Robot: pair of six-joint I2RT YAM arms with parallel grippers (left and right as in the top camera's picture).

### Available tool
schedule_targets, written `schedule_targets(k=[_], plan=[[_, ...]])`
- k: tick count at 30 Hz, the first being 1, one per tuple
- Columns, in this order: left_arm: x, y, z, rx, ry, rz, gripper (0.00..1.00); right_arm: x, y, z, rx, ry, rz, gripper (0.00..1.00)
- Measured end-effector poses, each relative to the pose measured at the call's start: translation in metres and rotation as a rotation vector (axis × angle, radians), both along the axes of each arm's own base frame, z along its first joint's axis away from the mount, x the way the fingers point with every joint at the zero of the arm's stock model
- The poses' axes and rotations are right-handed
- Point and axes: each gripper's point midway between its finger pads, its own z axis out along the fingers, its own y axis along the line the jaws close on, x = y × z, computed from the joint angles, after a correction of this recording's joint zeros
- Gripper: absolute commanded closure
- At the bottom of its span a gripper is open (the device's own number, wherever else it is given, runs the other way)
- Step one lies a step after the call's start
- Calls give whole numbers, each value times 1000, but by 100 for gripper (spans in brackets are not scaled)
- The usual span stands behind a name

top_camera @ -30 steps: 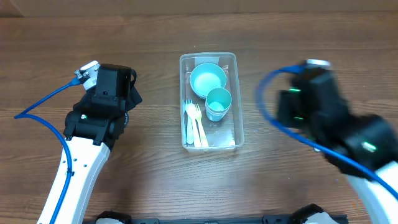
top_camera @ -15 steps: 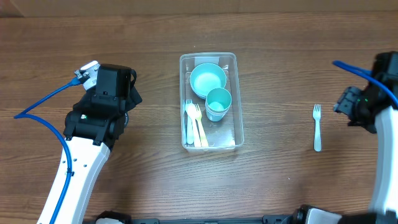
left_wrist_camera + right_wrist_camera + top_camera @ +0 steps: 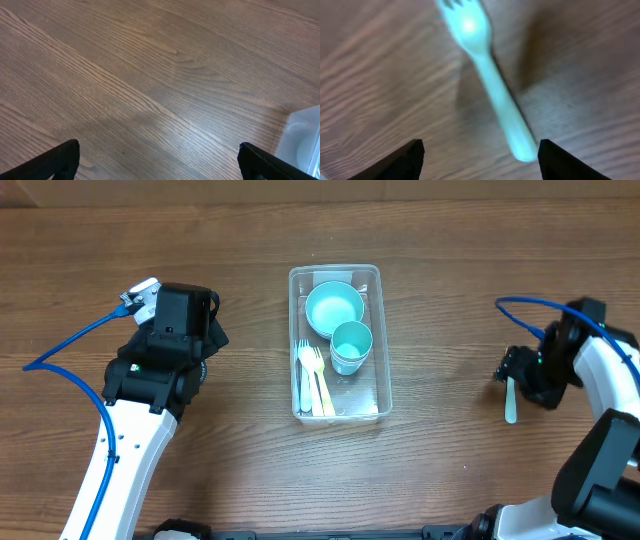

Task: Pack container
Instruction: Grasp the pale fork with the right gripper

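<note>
The clear plastic container (image 3: 372,280) sits at the table's middle. It holds a teal bowl (image 3: 334,308), a teal cup (image 3: 351,345) and pale utensils (image 3: 314,378). Its corner shows at the right edge of the left wrist view (image 3: 305,137). A pale teal fork (image 3: 511,404) lies on the wood at the right; in the right wrist view (image 3: 487,75) it lies between the open fingers. My right gripper (image 3: 518,375) is open, low over the fork, with its handle end near the right fingertip. My left gripper (image 3: 180,320) is open and empty, left of the container.
A blue cable (image 3: 70,345) loops at the left arm and another (image 3: 520,305) at the right arm. Bare wooden table (image 3: 450,260) surrounds the container.
My right arm has swung from near the container out to the right, then come down over the fork on the table. The left arm has not moved.
</note>
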Motion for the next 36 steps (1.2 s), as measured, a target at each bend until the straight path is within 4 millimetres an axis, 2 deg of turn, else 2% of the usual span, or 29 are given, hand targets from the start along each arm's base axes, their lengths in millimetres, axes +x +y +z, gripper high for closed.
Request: schedule_targets(k=[5, 10, 13, 18, 22, 28, 36], plan=[[0, 0, 0, 0, 0, 0, 0, -16, -11, -18, 26, 11, -90, 23], [0, 0, 0, 0, 1, 0, 0, -26, 2, -36, 71, 12, -94, 24], [0, 0, 0, 0, 0, 0, 0, -23, 7, -35, 101, -14, -89, 26], [0, 0, 0, 0, 0, 0, 0, -15, 36, -31, 216, -62, -17, 27], [0, 0, 0, 0, 0, 0, 0, -7, 58, -30, 243, -86, 59, 27], [0, 0, 0, 0, 0, 0, 0, -7, 38, -34, 133, -57, -12, 26], [0, 0, 0, 0, 0, 0, 0, 29, -2, -36, -54, -192, -152, 30]])
